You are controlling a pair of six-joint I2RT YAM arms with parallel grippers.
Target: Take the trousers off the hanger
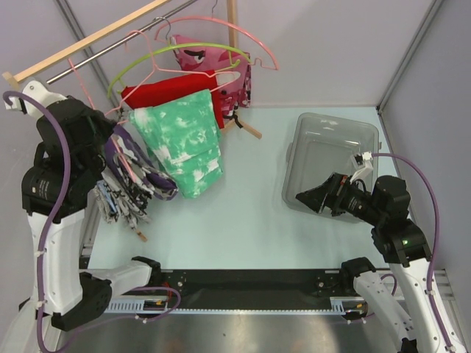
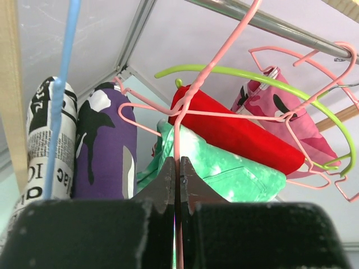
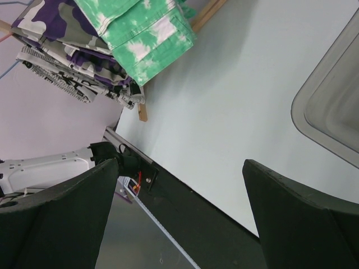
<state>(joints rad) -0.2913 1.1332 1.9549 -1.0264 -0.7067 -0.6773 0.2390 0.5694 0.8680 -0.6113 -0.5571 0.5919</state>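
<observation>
The purple, white, grey and black camouflage trousers [image 1: 141,176] hang folded at the left of the rack, draped over a thin pale pink hanger [image 1: 129,166]. My left gripper [image 1: 112,140] is up against them. In the left wrist view the left gripper [image 2: 176,168] is shut on the pink hanger wire [image 2: 178,126], with the trousers [image 2: 106,145] just left of it. My right gripper [image 1: 313,198] is open and empty, over the table by the bin. The right wrist view shows the open right gripper [image 3: 179,213] and the trousers [image 3: 53,22] far off.
A newsprint garment [image 2: 42,140] on a blue hanger [image 2: 61,95] hangs left of the trousers. A green-white garment [image 1: 188,147], a red one [image 1: 165,92], a pink camouflage one [image 1: 213,62] and a lime-green hanger [image 1: 176,57] hang to the right. A clear bin [image 1: 331,154] stands at the right.
</observation>
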